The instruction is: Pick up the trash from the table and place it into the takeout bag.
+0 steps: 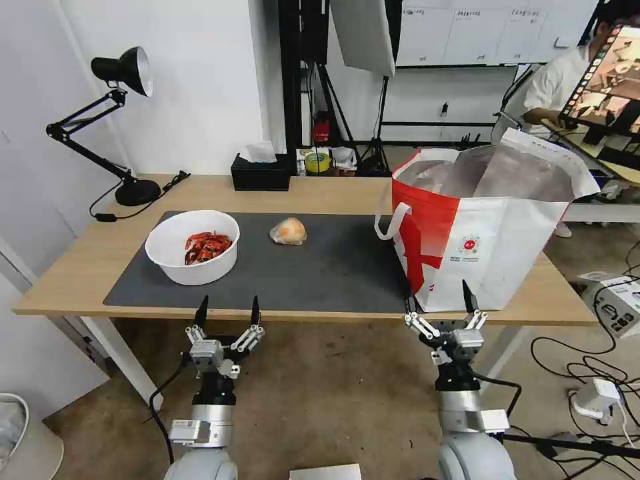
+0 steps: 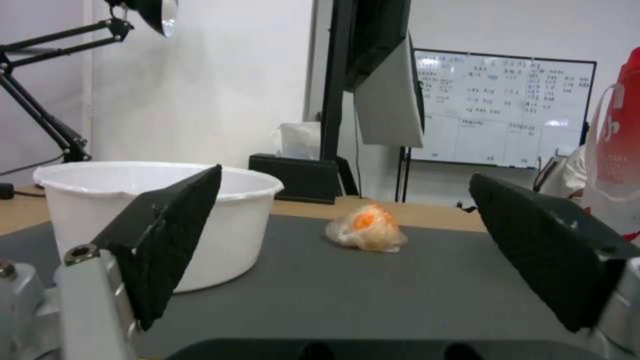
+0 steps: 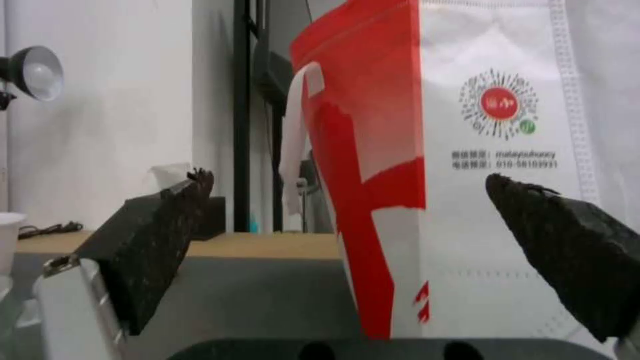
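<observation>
On the light-wood surface (image 1: 320, 197) lies a dark grey mat (image 1: 333, 267), and everything here is placed against that mat. A white round plastic bowl (image 1: 192, 247) holding red crayfish shells (image 1: 208, 245) stands on the mat's left part, back from its front edge. A plastic-wrapped orange lump (image 1: 288, 231) lies on the mat just right of the bowl and apart from it, closer to the mat's far edge. The red-and-white takeout bag (image 1: 480, 233) stands upright at the mat's right end, its mouth open and silver foil lining showing, one white loop handle (image 1: 389, 223) hanging toward the mat's middle. Behind the mat's far edge sits a black tissue box (image 1: 261, 172), and a black desk lamp (image 1: 113, 127) stands beyond the mat's far left corner. The left gripper (image 1: 227, 308) hovers at the mat's front edge, in front of the bowl, fingers spread apart and holding nothing. The right gripper (image 1: 437, 297) hovers off the mat's front right corner, just before the bag, fingers likewise spread and holding nothing.
</observation>
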